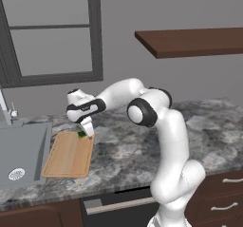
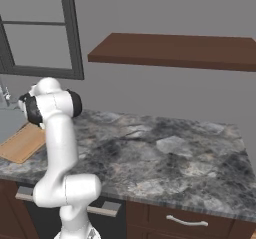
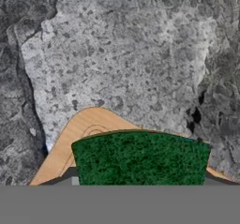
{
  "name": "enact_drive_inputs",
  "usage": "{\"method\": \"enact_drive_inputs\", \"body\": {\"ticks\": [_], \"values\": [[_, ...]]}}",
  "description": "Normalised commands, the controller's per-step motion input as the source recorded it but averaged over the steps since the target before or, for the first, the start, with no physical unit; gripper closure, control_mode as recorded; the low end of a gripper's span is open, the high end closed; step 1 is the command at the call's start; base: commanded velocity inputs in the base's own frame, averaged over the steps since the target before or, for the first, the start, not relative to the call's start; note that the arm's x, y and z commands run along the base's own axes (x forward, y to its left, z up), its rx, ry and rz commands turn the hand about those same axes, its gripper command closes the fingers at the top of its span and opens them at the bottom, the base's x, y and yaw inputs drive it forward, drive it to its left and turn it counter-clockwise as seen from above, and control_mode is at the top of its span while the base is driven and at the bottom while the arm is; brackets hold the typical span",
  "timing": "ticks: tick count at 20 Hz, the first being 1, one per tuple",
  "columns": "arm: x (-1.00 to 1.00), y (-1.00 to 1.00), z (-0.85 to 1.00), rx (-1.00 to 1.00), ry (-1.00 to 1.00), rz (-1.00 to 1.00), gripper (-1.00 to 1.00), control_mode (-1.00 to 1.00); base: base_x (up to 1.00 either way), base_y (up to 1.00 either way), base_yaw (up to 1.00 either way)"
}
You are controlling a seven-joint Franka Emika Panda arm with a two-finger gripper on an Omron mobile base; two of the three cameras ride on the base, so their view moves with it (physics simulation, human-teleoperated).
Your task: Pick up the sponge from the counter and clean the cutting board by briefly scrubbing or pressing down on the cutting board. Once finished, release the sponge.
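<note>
Nearest the hand camera, the sponge (image 3: 140, 158) shows its dark green top, its lower part cut off at the bottom of that view, so the finger tips cannot be made out there. In the left base view the gripper (image 1: 87, 129) points down at the sponge (image 1: 83, 134), which sits on the far right corner of the cutting board (image 1: 69, 155); whether the jaws grip it or stand just clear of its sides cannot be told at this size. The sponge's long axis runs across the hand view, at a slant to the board's edges. The board lies lengthwise from near to far on the counter (image 1: 133, 150), just beside the sink (image 1: 21, 152). In the right base view the arm hides only a small part of the board (image 2: 22, 143).
</note>
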Motion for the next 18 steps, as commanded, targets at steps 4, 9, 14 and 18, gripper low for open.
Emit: {"method": "enact_drive_inputs", "body": {"ticks": [4, 9, 14, 18], "values": [[-0.73, -0.9, 0.0, -0.01, -0.07, -0.04, 1.0, -1.0, 0.0, 0.0, 0.0], [-0.62, -0.85, 0.0, 0.0, -0.04, -0.01, 1.0, -1.0, 0.0, 0.0, 0.0], [-0.33, -1.0, 0.06, 0.0, -0.03, 0.0, 1.0, -1.0, 0.0, 0.0, 0.0], [-0.08, -0.62, 0.07, 0.0, 0.0, 0.0, -1.0, -1.0, 0.0, 0.0, 0.0]]}}
